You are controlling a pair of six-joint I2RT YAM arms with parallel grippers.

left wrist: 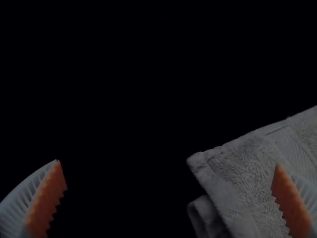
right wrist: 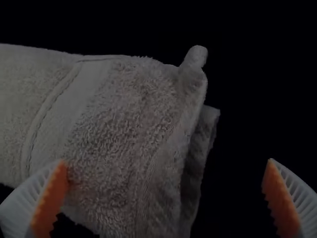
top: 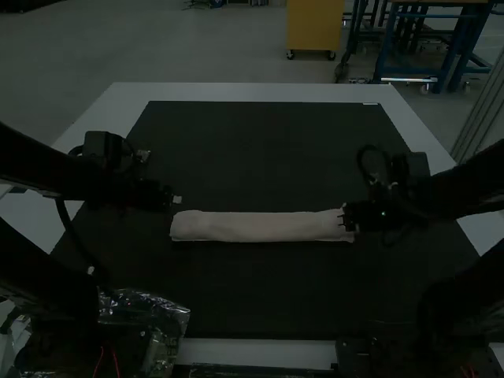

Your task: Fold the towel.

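Crinkled plastic (top: 167,313) near left; towel (top: 264,227) folded into long strip across dark mat (top: 260,291).
Left tool (top: 176,199) wide, near towel's left end; right tool (top: 348,220) wide, at right end.

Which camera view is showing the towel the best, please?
The high view: the towel shows almost whole, as a long folded strip. The left wrist view shows one end, the right wrist view the other end.
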